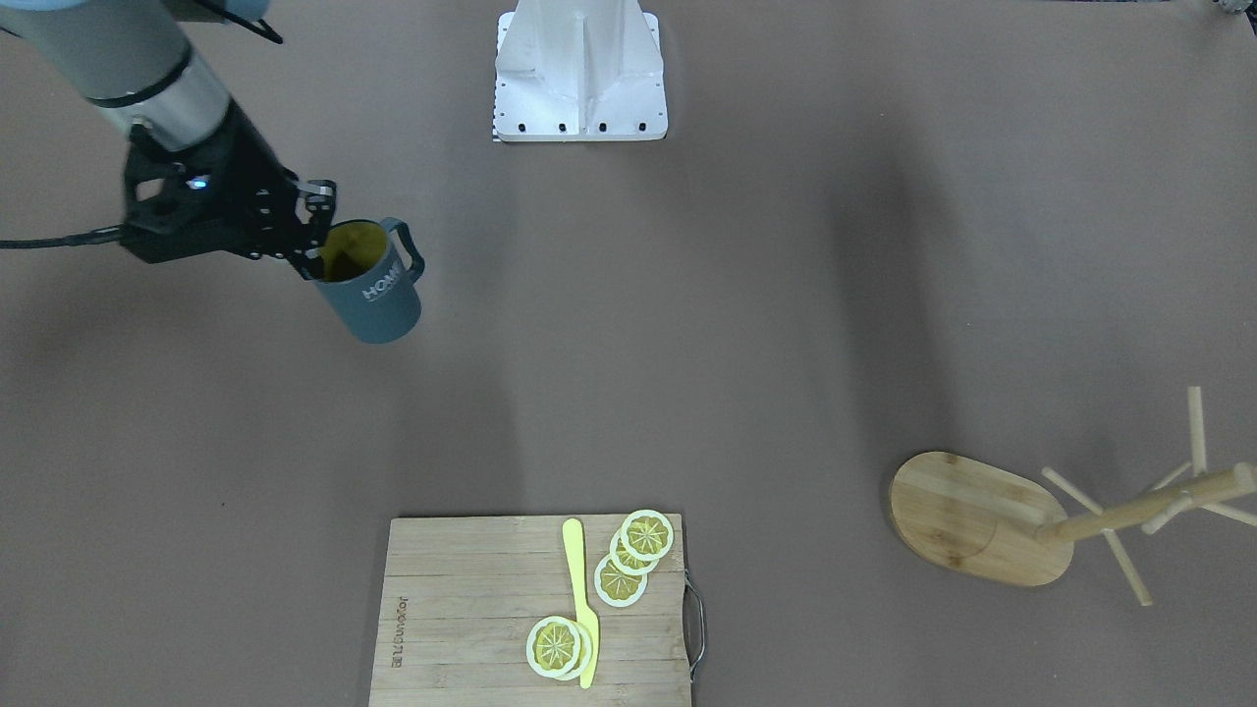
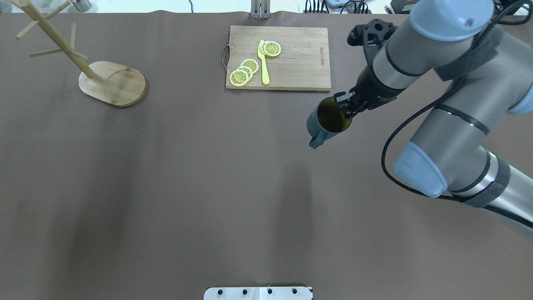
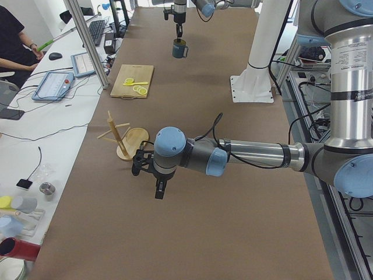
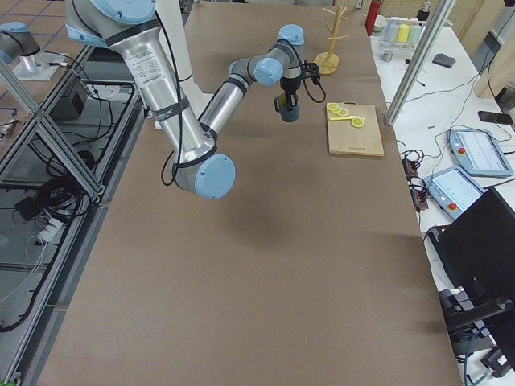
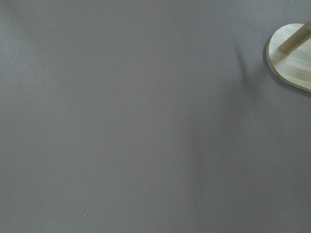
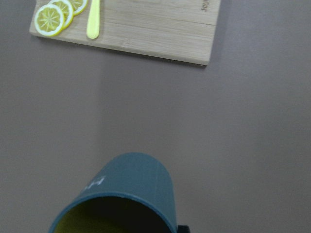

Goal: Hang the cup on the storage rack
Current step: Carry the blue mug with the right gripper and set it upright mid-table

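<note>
- Left gripper (image 3: 159, 194): over bare table on the left, just nearer than the rack; whether its jaws are spread or pressed together cannot be told.
- Right gripper (image 1: 316, 253): pinching the cup's rim, one finger inside and one outside.
- Cup (image 1: 378, 295): right side, tilted, apparently clear of the table, handle free.
- Rack (image 2: 112, 83): far left, upright, every peg bare, well apart from the cup.
- Board (image 2: 291, 58): far centre; not involved.
- Status: pick-up looks done. The carry leftward and hooking the handle over a peg remain.
</note>
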Controlling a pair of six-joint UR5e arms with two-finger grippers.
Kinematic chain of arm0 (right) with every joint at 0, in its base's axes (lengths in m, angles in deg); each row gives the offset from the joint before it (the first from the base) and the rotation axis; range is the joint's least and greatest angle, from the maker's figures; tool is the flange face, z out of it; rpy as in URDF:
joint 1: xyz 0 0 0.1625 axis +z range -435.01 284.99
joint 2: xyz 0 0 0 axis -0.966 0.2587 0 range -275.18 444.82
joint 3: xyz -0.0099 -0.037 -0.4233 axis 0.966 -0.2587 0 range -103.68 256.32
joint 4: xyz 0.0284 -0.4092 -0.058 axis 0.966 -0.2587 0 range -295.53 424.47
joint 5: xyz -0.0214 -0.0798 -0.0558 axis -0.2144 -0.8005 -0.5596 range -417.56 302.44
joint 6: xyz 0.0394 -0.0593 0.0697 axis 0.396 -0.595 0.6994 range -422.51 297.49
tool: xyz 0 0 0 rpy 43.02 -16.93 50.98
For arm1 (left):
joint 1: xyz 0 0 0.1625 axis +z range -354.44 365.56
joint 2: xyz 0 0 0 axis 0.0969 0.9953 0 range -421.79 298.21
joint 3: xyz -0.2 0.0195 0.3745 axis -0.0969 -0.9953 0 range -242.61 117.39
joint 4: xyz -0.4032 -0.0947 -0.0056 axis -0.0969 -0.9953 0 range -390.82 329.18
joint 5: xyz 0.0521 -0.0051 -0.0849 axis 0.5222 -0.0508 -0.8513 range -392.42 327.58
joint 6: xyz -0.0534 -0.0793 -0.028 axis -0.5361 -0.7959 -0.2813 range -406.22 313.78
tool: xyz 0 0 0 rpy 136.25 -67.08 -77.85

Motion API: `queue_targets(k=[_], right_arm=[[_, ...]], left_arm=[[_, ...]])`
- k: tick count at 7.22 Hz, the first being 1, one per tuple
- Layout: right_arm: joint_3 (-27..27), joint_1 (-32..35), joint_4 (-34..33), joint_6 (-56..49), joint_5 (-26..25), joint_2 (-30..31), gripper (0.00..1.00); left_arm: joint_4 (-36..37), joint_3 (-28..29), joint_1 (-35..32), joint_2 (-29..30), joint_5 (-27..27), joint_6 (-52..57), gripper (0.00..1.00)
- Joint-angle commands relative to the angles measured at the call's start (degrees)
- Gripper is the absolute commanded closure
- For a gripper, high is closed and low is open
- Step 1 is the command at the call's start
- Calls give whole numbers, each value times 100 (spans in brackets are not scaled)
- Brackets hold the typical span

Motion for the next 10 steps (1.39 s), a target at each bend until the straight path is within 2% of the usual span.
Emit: queue_targets(k=[1,2,4,9,10], right_arm=[[-827,-356,52,225,-116,-707,100],[-1109,-496,70,688,-116,-1032,100],[-1558,-927,419,1296,-274,-1219,100],[-1683,-1359,404,1369,-319,-1114,100],[-1692,-1350,456,1491,-301,-1123,56]], left_arm=[[8,-4,0,-16,0,-19,2],[8,-4,0,-34,0,-19,2],[8,14,0,-34,0,-19,2],[8,136,0,-34,0,-1,2],[8,154,9,-34,0,-1,2]])
